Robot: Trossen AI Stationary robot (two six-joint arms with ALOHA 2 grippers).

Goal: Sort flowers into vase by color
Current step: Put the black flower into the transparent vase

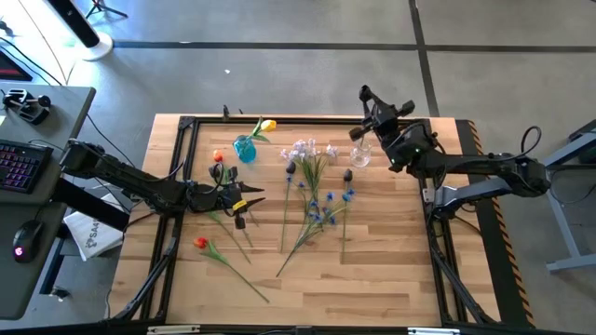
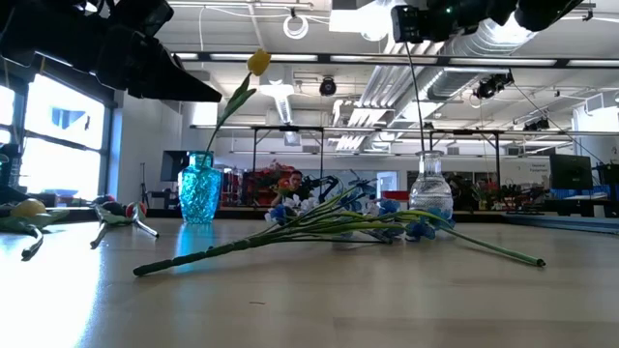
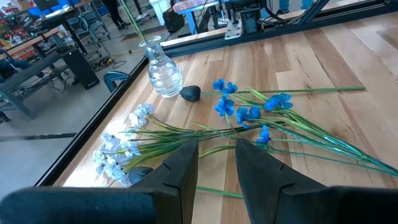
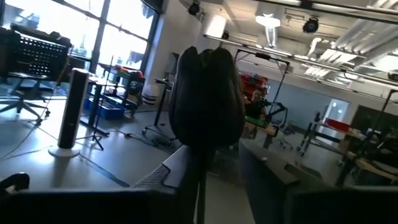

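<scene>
My right gripper [image 1: 371,102] [image 4: 217,162] hangs open high above the clear vase [image 1: 360,154] [image 2: 429,193]. A dark flower's head [image 4: 208,99] rises in front of its fingers, and the thin stem [image 2: 414,97] runs down into that vase. The blue vase [image 1: 245,149] [image 2: 199,188] holds one yellow flower [image 1: 268,124] [image 2: 258,63]. Pale sprays [image 3: 118,152] and blue clusters [image 3: 249,112] lie mid-table. A red flower [image 1: 200,244] and an orange one [image 1: 218,156] lie at the left. My left gripper [image 1: 250,200] [image 3: 216,155] hovers open beside them, with nothing between its fingers. My right gripper has the dark flower's stem [image 4: 200,186] standing upright between its fingers, close along the inner side of one finger [image 4: 180,174] and apart from the other. I cannot tell whether that finger touches the stem.
A loose dark flower lies by the clear vase. A black frame [image 1: 186,126] borders the wooden table. The near half of the table [image 1: 372,279] holds only stem ends and a red flower. A desk with a keyboard [image 1: 23,167] stands off the left edge.
</scene>
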